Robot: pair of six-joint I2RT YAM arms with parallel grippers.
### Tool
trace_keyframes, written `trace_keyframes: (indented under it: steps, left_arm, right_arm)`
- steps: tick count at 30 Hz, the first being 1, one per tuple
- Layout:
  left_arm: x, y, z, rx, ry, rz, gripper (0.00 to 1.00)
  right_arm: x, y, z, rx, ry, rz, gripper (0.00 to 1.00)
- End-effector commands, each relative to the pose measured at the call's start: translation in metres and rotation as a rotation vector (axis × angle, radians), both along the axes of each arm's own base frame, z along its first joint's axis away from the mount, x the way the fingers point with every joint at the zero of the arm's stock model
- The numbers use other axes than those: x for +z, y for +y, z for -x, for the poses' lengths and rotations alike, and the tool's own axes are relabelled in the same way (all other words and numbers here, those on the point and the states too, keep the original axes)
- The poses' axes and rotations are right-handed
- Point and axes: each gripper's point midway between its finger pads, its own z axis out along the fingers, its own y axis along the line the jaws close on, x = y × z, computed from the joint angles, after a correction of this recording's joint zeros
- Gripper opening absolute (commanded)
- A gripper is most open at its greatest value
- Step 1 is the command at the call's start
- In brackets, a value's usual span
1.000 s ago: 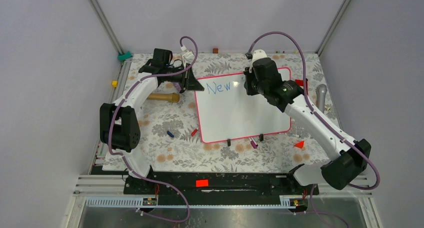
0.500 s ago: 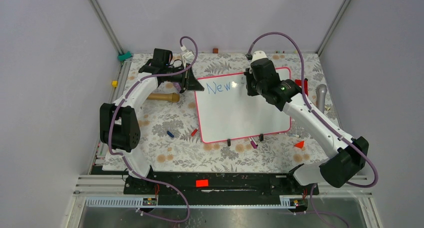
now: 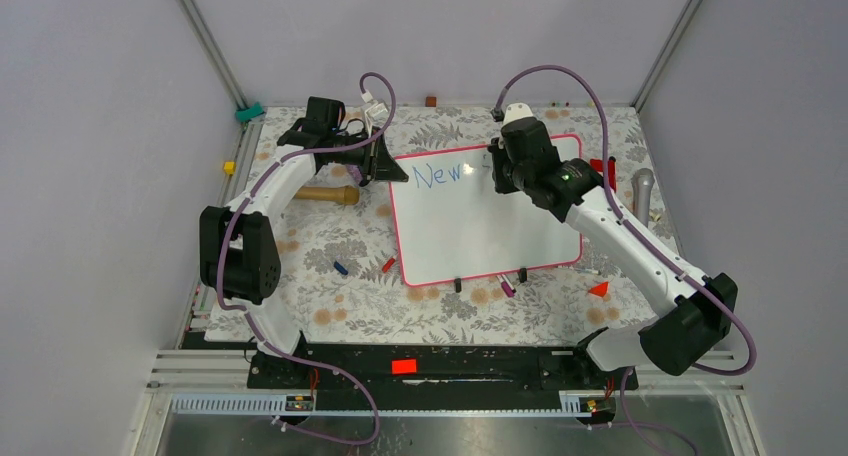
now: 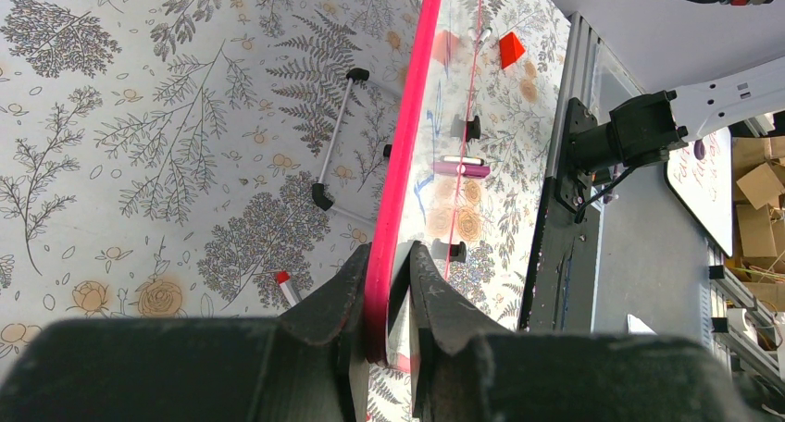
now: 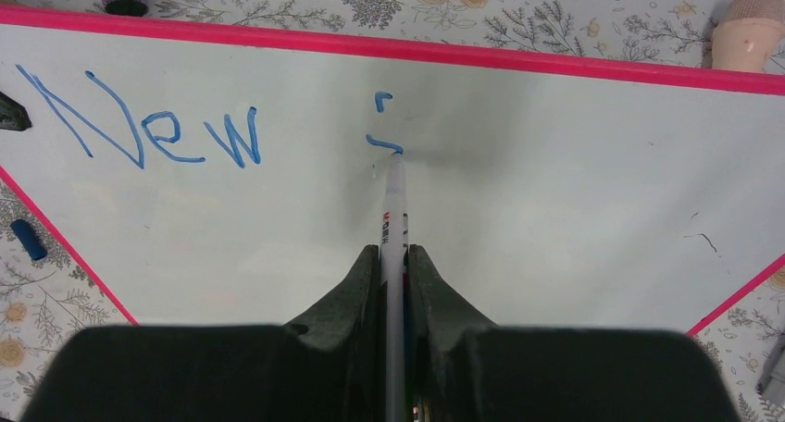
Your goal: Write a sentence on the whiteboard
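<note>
Right gripper (image 5: 393,253) pinches a slim white marker (image 5: 396,191), tip touching the glossy whiteboard (image 5: 555,181); left gripper (image 4: 389,251) clamps its pink frame (image 4: 407,135).

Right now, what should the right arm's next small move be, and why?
Probably pull the marker tip straight back toward the right gripper, drawing a stem. The tip rests on the whiteboard at the end of a short stroke under a dot, just after "New", so a letter looks half done. The left gripper clamps the frame, steadying it.
</note>
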Motion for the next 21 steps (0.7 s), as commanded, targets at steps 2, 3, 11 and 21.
trace_keyframes:
  steps: [2, 3, 11, 21]
  left_arm:
    - [-0.0321, 0.0131, -0.0164, 0.055, -0.12, -0.189, 0.08]
    - [-0.0321, 0.0129, -0.0163, 0.054, -0.119, -0.188, 0.08]
    - [-0.0318, 0.0131, -0.0161, 0.055, -0.121, -0.188, 0.08]
    - [-0.0333, 0.0137, -0.0167, 0.058, -0.121, -0.194, 0.08]
  right_arm:
    - [-0.012, -0.0023, 0.0084, 0.007, 0.053, 0.007, 0.0]
    - [-0.0135, -0.0021, 0.0098, 0.011, 0.059, 0.006, 0.0]
    - [-0.0156, 0.0058, 0.0141, 0.04, 0.081, -0.025, 0.0]
    - [-0.0146, 0.0063, 0.0134, 0.043, 0.078, -0.024, 0.0]
